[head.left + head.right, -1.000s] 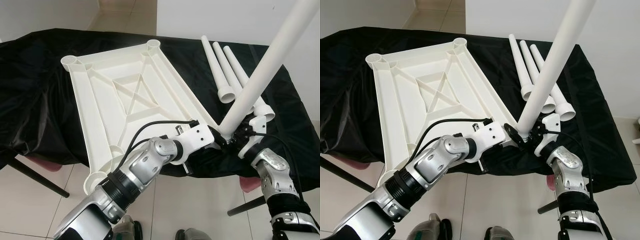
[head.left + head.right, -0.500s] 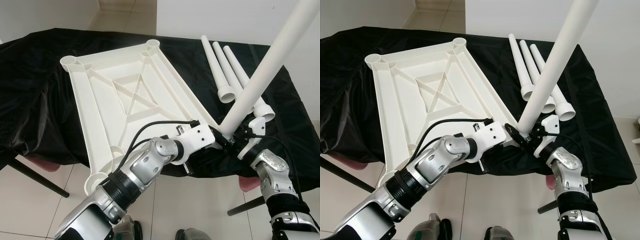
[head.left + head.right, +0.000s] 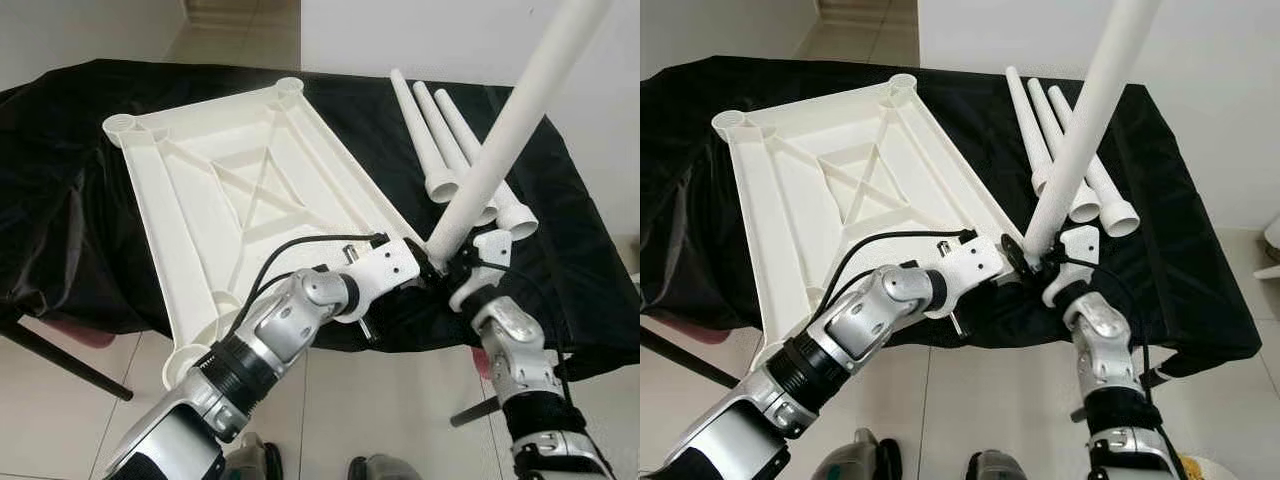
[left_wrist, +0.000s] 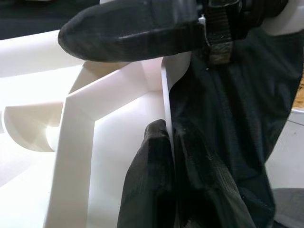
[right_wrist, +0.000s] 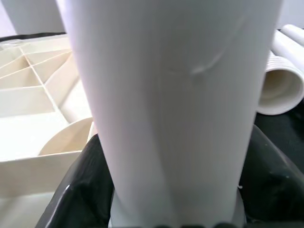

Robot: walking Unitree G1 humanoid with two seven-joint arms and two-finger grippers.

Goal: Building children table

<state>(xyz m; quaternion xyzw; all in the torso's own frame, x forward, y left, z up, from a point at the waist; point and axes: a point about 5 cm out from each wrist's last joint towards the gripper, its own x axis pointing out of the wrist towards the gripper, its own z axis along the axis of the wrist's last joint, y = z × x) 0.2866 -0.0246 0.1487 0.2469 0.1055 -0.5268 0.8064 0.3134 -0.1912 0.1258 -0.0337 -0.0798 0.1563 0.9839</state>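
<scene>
1. Tabletop (image 3: 240,200) lies upside down on the black cloth (image 3: 60,200), ribs up. Near edge hangs toward me, 1 socket (image 3: 183,362) past the cloth edge.
2. My left gripper (image 3: 425,268) is at the near right corner. Wrist view: fingers (image 4: 152,190) pinch the tabletop's thin edge wall, 1 finger each side. Bracing hold.
3. My right gripper (image 3: 462,270) is pressed around the base of 1 leg (image 3: 510,130); fingers (image 5: 76,190) wrap both sides. Leg tilts up and away to the right, lower end right at that corner.
4. 3 spare legs (image 3: 440,140) lie side by side on the cloth, right of the tabletop.
5. Step, my read: seating leg 1 of 4 in the corner socket. Next: stand the leg upright over the socket, then push or twist down while my left holds the tabletop.
6. Hard to tell: the corner socket is hidden behind both grippers, so I can't say whether the leg end is in or just beside it. Leg top is cut off by the frame.
</scene>
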